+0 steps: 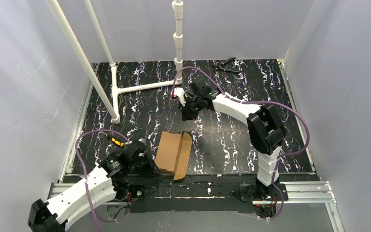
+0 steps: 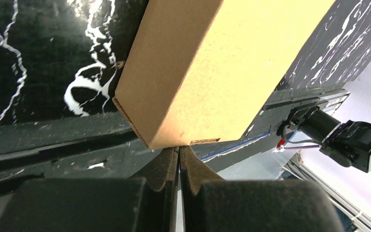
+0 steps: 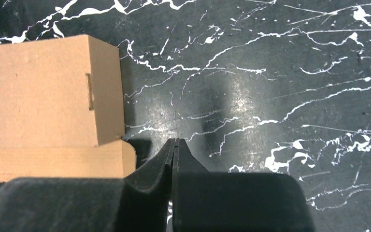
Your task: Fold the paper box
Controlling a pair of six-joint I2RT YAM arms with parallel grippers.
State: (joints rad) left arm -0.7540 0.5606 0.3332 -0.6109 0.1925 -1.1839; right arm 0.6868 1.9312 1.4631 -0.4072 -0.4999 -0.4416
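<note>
Paper box (image 1: 174, 154) sits part-folded near table (image 1: 251, 121) front edge, left gripper (image 2: 178, 150) closed at its edge, right gripper (image 3: 175, 145) closed, empty, nearby; light, crushable cardboard, probably best pinched by a flap.

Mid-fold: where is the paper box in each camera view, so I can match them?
Top external: the paper box sits low, slightly left of centre.
Left wrist: it fills the upper middle, just past the shut left gripper.
Right wrist: it is at the left edge, left of the shut right gripper.
Shared landmark: the black, white-veined table, under the box in all three.
</note>
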